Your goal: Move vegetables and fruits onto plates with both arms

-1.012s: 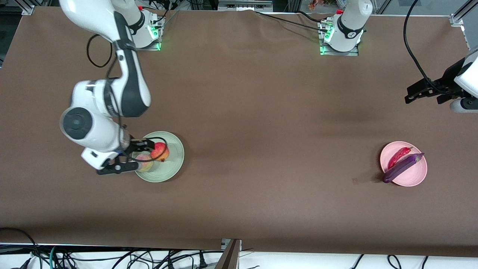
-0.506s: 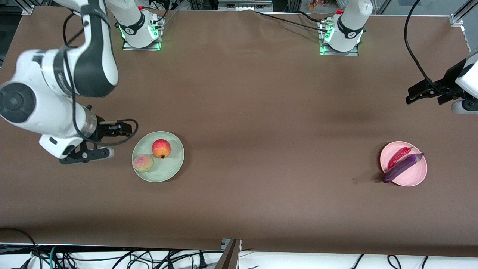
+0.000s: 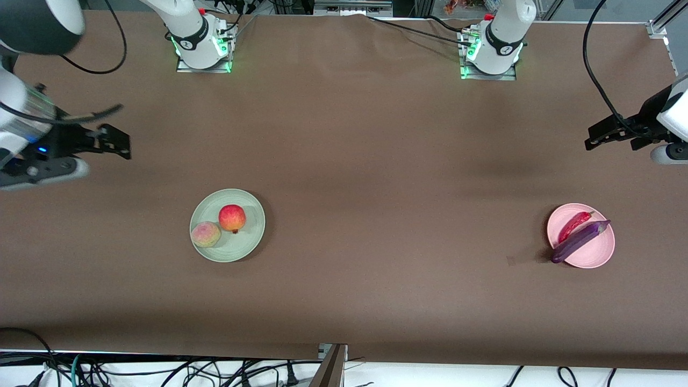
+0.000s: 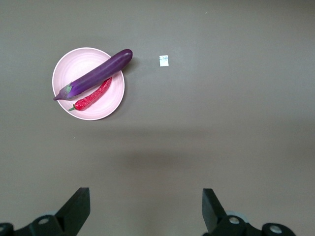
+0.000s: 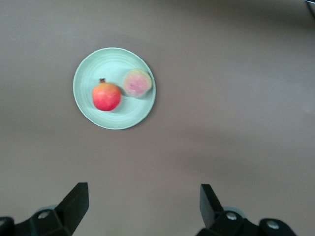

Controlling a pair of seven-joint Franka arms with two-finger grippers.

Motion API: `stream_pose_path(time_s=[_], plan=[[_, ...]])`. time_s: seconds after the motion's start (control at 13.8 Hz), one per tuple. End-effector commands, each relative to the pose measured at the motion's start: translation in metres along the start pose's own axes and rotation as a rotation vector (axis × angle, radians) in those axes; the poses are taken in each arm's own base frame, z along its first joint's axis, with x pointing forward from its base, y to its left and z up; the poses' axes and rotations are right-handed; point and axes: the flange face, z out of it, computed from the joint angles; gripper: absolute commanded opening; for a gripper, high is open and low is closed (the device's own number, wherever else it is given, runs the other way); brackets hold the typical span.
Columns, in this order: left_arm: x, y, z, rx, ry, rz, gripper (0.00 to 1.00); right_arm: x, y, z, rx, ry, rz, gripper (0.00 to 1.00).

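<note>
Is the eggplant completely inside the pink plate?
No. The eggplant lies across the pink plate, beside the chili; its rounded end overhangs the rim.

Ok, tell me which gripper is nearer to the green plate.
Right. The right gripper is open, up over bare table toward the right arm's end, well away from the green plate. The left gripper is open, waiting at the left arm's end, near the pink plate.

Table [image 3: 355,161]: covered in brown matt sheet, smooth, faint creases. Green plate [image 3: 248,236]: matt, fine concentric ridges. Pink plate [image 3: 599,255]: matt, smooth. Eggplant [image 3: 580,241]: glossy purple skin with highlights. Chili pepper [image 3: 573,226]: shiny red. Peach [image 3: 206,234]: dull, soft-looking skin. Pomegranate [image 3: 231,216]: smooth, slight sheen.
</note>
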Motion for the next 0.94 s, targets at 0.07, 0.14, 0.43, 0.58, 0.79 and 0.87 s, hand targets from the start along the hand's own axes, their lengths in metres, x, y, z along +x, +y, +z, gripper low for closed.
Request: stream_pose_path(time_s=[0.07, 0.14, 0.43, 0.58, 0.79, 0.87], plan=[[0.002, -0.001, -0.004, 0.004, -0.007, -0.007, 1.0, -0.038, 0.014, 0.024, 0.008, -0.056, 0.031, 1.0], [0.002, 0.0, -0.004, 0.004, -0.007, -0.005, 1.0, -0.044, 0.004, 0.023, 0.004, -0.07, 0.023, 1.0], [0.002, 0.002, -0.005, 0.005, -0.004, -0.002, 1.0, -0.043, -0.009, 0.036, -0.003, -0.115, 0.141, 1.0], [0.002, 0.002, -0.005, 0.004, -0.004, -0.002, 1.0, -0.04, -0.005, 0.031, -0.004, -0.103, 0.14, 1.0], [0.001, 0.001, -0.006, 0.004, -0.004, -0.004, 1.0, -0.028, 0.004, 0.035, 0.0, -0.104, 0.149, 1.0], [0.001, 0.002, -0.006, 0.004, -0.004, -0.002, 1.0, -0.026, 0.006, 0.035, 0.0, -0.098, 0.15, 1.0]])
